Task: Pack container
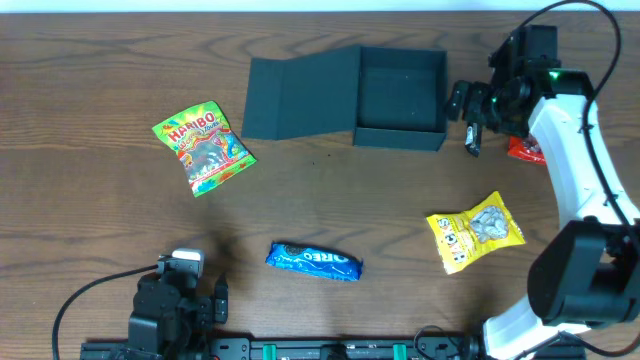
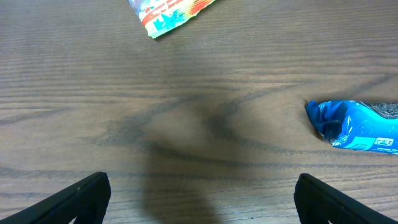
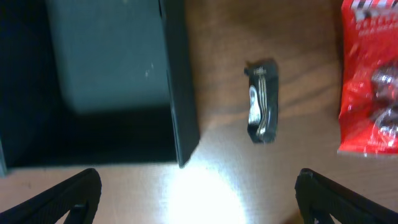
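The container is a dark teal-black square box, open, with its flap lid lying flat to the left. It also shows at the left of the right wrist view. My right gripper is open and empty, just off the box's right side. A small dark packet lies on the table between the box and a red packet. My left gripper is open and empty at the front left.
A Haribo packet lies at the left and shows in the left wrist view. A blue Oreo packet lies front centre. A yellow packet lies front right. The red packet is partly hidden by the right arm.
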Tool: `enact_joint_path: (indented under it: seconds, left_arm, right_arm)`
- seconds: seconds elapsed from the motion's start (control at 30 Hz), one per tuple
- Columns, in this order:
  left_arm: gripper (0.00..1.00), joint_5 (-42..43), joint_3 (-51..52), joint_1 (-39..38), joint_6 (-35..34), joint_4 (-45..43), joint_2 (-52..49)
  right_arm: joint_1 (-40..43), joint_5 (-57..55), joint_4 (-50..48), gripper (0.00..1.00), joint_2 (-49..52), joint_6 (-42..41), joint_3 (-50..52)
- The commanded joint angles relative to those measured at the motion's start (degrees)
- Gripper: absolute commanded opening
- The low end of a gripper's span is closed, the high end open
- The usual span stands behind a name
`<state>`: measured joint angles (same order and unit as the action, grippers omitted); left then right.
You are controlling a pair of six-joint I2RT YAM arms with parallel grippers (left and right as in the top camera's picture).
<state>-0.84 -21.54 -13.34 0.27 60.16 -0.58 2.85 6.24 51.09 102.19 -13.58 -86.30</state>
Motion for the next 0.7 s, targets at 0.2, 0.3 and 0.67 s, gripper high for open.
enact_joint_path:
  seconds: [0.2,0.3,0.67]
  left_arm:
    - [0.95,-0.61,1.4,-0.28,-0.02,2.16,0.37]
    - [0.95,-0.61,1.4,-0.28,-0.02,2.16,0.37]
    - [0.95,-0.61,1.4,-0.28,-0.02,2.16,0.37]
  right_arm:
    - [-1.07,-3.74,-2.21,0.99,8.44,-4.83,-1.07]
    - [-1.09,-3.89,-1.62,0.99,10.21,-4.74,-1.07]
    - [-1.88,-3.87,8.22,0.99,10.8,-3.28,-1.07]
